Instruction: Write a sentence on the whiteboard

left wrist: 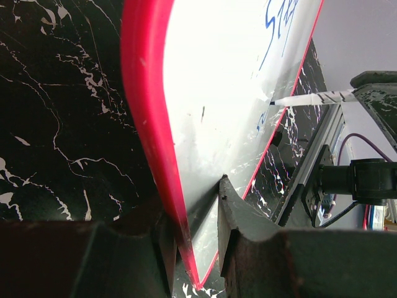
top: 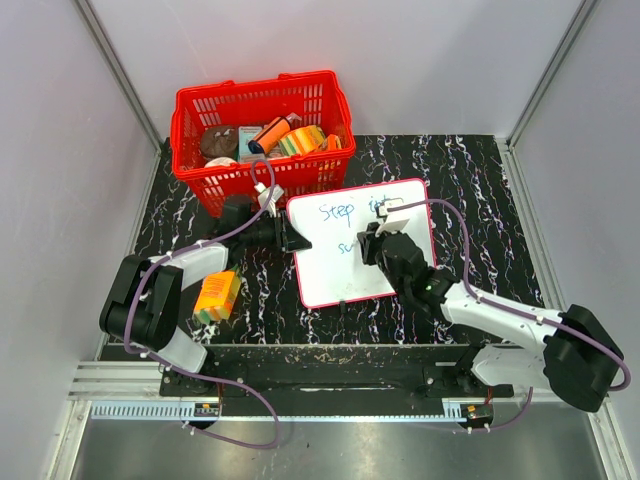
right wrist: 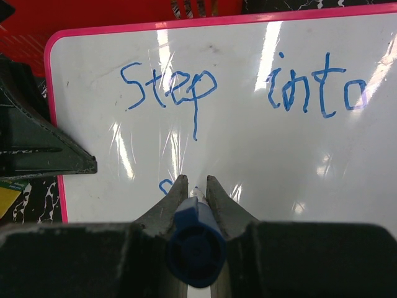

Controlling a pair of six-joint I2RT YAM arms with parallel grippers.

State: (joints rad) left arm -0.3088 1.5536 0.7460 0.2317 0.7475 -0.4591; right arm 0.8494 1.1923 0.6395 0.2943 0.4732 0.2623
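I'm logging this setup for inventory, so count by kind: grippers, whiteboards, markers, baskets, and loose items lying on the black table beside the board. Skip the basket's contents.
grippers: 2 (left gripper, right gripper)
whiteboard: 1
marker: 1
red basket: 1
orange-yellow block: 1
Total: 6

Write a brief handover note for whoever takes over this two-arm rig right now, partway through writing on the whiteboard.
Left gripper: fingers shut on the left edge of the white, red-framed whiteboard, which is tilted up over the black marbled table.
Right gripper: shut on the white marker with a blue end, tip at the board's second line.
Done: the blue handwritten sentence reads "Step into" on line one; line two is barely begun.
Left: finish line two, lift the marker, release the board.
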